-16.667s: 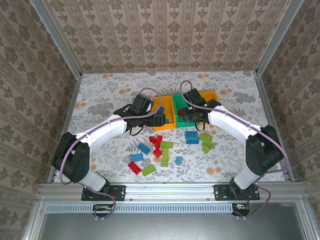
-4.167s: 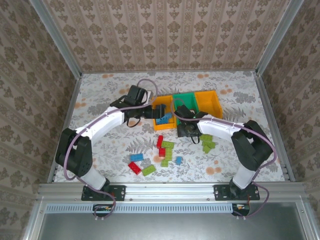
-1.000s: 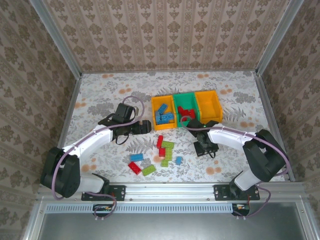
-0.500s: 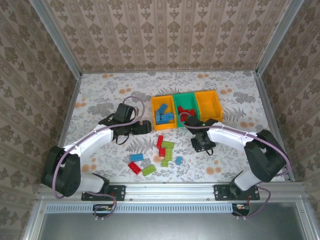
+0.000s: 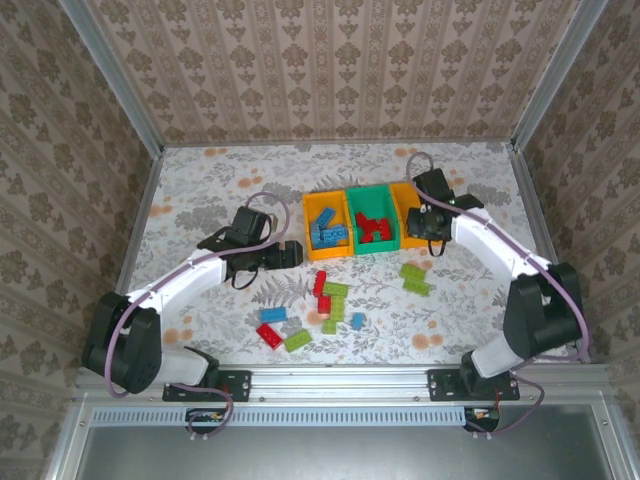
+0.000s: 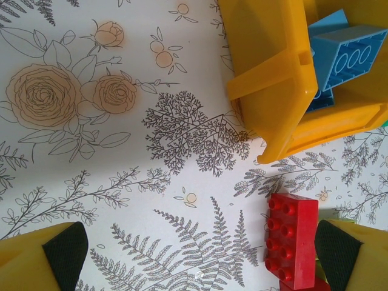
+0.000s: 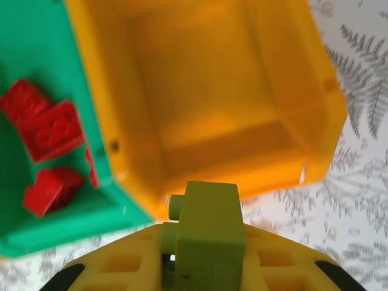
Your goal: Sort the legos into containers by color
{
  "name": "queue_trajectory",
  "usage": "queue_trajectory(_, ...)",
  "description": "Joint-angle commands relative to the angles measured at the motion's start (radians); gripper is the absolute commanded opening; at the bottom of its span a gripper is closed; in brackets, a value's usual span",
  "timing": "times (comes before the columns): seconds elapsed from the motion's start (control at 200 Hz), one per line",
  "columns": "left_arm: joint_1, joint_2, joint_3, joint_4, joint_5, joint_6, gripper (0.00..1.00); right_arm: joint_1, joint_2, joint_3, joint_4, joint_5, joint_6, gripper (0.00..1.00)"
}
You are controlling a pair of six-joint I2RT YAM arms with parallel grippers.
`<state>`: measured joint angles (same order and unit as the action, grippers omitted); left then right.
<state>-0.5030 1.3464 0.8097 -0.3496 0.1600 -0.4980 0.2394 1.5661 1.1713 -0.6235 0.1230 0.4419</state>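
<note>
Top: right gripper (image 5: 432, 222) has jumped from the table's middle to over the right orange bin (image 5: 403, 200), at 2 o'clock from the loose legos (image 5: 325, 302). Left gripper (image 5: 292, 254) has moved aside, to 8 o'clock of the left orange bin (image 5: 311, 228). The green bin (image 5: 378, 247) between them holds red legos (image 5: 372, 225).

Left wrist: fingers spread wide, nothing between. Studded red brick (image 6: 293, 239) at 5 o'clock; glossy bin corner with blue bricks (image 6: 339, 54) at 1.

Right wrist: gripper pinching a light green brick (image 7: 209, 224) over the smooth orange bin's near wall, the bin at 12 o'clock; red legos at 9.
</note>
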Motion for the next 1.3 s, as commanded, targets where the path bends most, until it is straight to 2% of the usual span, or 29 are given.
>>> queue_trajectory(0.0, 0.004, -0.027, -0.024, 0.001, -0.004, 0.019, 1.00, -0.025, 0.096, 0.080, 0.001, -0.026, -0.028, 0.26)
queue_trajectory(0.185, 0.002, -0.021, -0.028, 0.011, 0.018, 0.028, 1.00, -0.042, 0.225, 0.183, -0.031, 0.003, -0.040, 0.29)
queue_trajectory(0.33, -0.013, -0.026, -0.025, -0.004, -0.004, 0.035, 1.00, -0.051, 0.275, 0.231, -0.040, 0.006, -0.043, 0.31)
queue_trajectory(0.575, -0.065, -0.027, -0.024, -0.032, -0.033, 0.066, 1.00, -0.053, 0.294, 0.239, -0.049, 0.010, -0.041, 0.42)
queue_trajectory(0.815, -0.140, -0.006, -0.003, -0.041, -0.033, 0.110, 1.00, -0.053, 0.256, 0.210, -0.042, -0.003, -0.032, 0.51)
queue_trajectory(1.03, -0.212, 0.084, 0.052, -0.033, 0.022, 0.125, 1.00, -0.051, 0.168, 0.136, -0.015, -0.023, -0.007, 0.58)
queue_trajectory(1.29, -0.237, 0.203, 0.121, -0.041, 0.058, 0.105, 0.96, -0.039, 0.062, 0.026, 0.015, -0.052, -0.002, 0.71)
